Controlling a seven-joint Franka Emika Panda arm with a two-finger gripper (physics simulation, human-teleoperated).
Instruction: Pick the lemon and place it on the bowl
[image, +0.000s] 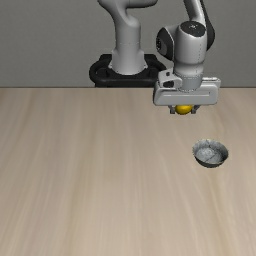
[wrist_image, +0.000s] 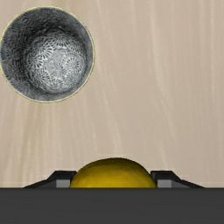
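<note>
Item one, the gripper (wrist_image: 112, 180): its fingers (wrist_image: 166, 178) stand narrow, one against each flank of the lemon (wrist_image: 112, 172), so the hand is judged to be holding the fruit. The lemon sits between the fingertips and, in the exterior view, shows as a yellow patch just under the hand. Whether it is clear of the table (wrist_image: 157, 96) cannot be confirmed. The fruit is a smooth, rounded yellow dome with a dull sheen and no visible marks. It is judged to be light, firm with a little give in the skin, and not fragile. The curved, waxy surface could roll or slip in flat fingers, so the hold is best taken across the widest part of the middle, as it appears to be here, with moderate pressure. The table is pale wood with fine straight grain, flat and matt. Further off, well apart from the lemon, stands the bowl (wrist_image: 46, 54). It is round, grey and metallic in look, with a mottled, hammered inner surface and a thin pale rim, and nothing in it. It is judged to be rigid and shallow, so a low, centred release is advised or the fruit may roll out.
</note>
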